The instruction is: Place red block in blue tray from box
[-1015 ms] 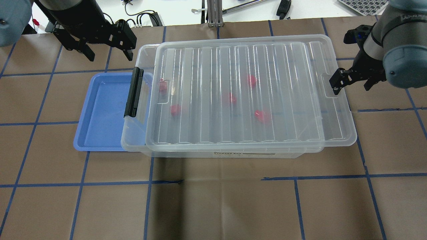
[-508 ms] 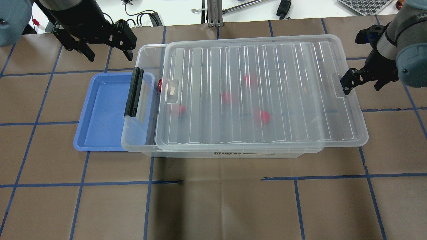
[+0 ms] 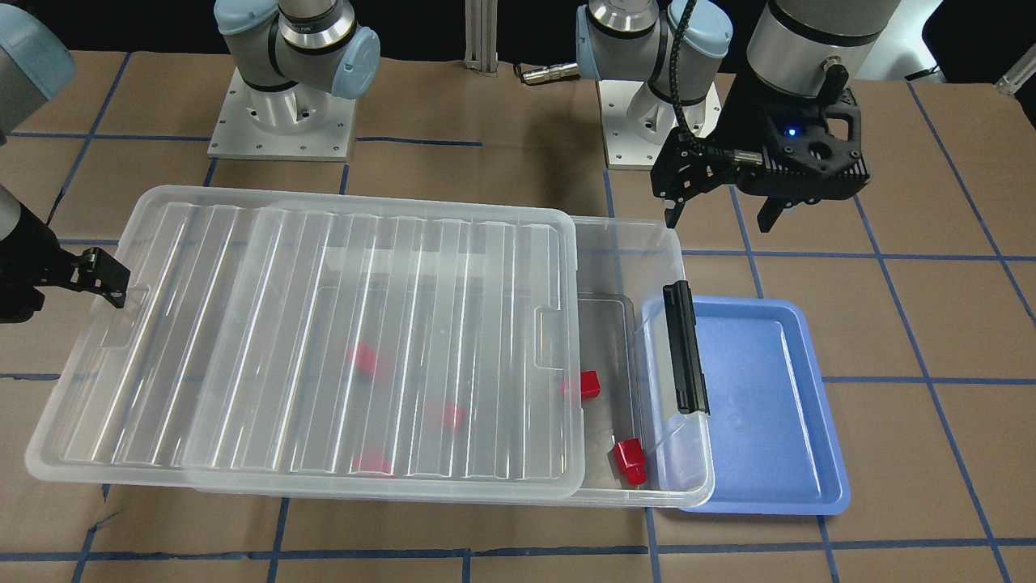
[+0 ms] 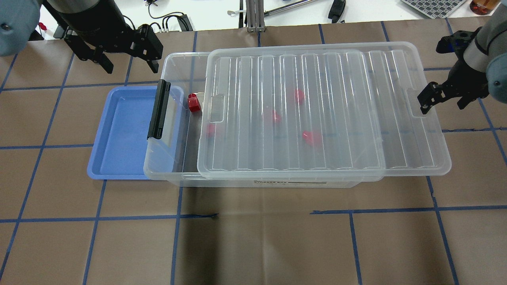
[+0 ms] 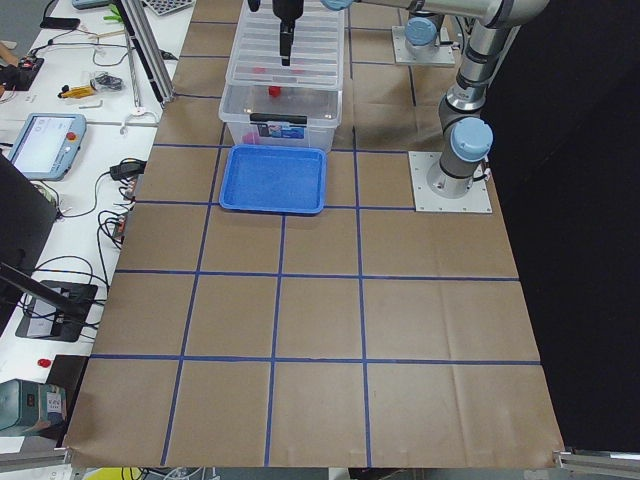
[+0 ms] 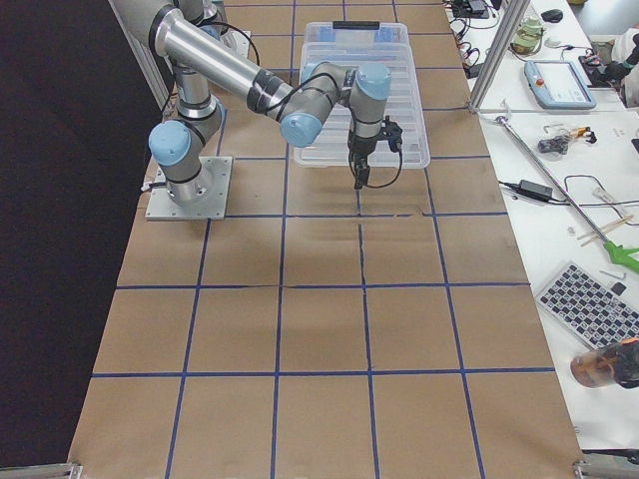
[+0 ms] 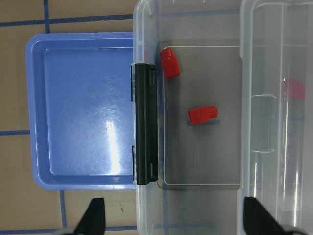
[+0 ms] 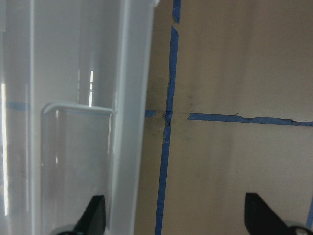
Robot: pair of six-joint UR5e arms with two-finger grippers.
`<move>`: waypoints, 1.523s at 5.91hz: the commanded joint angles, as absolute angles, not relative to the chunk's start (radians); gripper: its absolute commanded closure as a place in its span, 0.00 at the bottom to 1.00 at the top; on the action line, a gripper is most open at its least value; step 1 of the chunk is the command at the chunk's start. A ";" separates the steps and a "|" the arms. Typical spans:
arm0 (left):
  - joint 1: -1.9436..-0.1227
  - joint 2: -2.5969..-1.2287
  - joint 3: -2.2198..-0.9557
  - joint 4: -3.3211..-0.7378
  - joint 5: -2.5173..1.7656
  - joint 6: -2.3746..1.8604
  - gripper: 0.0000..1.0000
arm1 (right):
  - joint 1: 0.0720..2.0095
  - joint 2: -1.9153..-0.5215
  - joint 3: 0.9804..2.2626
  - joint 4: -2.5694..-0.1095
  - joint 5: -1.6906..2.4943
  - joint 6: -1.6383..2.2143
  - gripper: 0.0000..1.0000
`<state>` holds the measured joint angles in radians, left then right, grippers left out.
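**Lying in the box: red blocks, with the blue tray bare beside it**

At the far left of the overhead view, the left gripper [image 4: 130, 65] is held above the table [image 4: 253, 237], behind the far corner of the blue tray [image 4: 122, 130]. Its jaws are spread wide apart and nothing is held between them. The tray is set flat on the brown paper, and its right rim is overlapped by the end of the box [image 4: 158, 174]. A black latch [image 4: 158, 110] is seen on that end wall, just beside the tray.

Past the latch, a strip of the box stands uncovered. One red block [image 4: 193, 103] is found there on the floor, close to the latch end and toward the far wall. A second red block [image 7: 202, 115] is seen a little further in, apart from the first, with its peg pointed toward the lid; from overhead it is partly veiled by the lid's edge. Three more red blocks [image 4: 299, 96] are made out as blurred red patches under the ribbed lid [image 4: 356, 99], spread well apart from one another.

The lid is laid across the box but offset to the right, so that its right end overhangs the box wall. At that end the right gripper [image 4: 443, 106] is placed with its jaws apart: one finger [image 4: 425, 99] is set at the recess in the lid's rim, and the other is held outside it, over the table.
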<state>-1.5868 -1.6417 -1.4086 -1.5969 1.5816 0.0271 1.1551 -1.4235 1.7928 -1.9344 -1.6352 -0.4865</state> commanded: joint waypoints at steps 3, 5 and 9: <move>-1.586 -1.640 -1.404 -1.598 1.582 0.032 0.02 | 1.074 -1.424 1.790 -1.934 -1.635 -0.564 0.00; -1.588 -1.640 -1.408 -1.600 1.582 0.104 0.02 | 1.071 -1.424 1.787 -1.934 -1.635 -0.571 0.00; -1.606 -1.672 -1.425 -1.626 1.547 0.648 0.02 | 1.101 -1.497 1.760 -1.876 -1.631 -0.451 0.00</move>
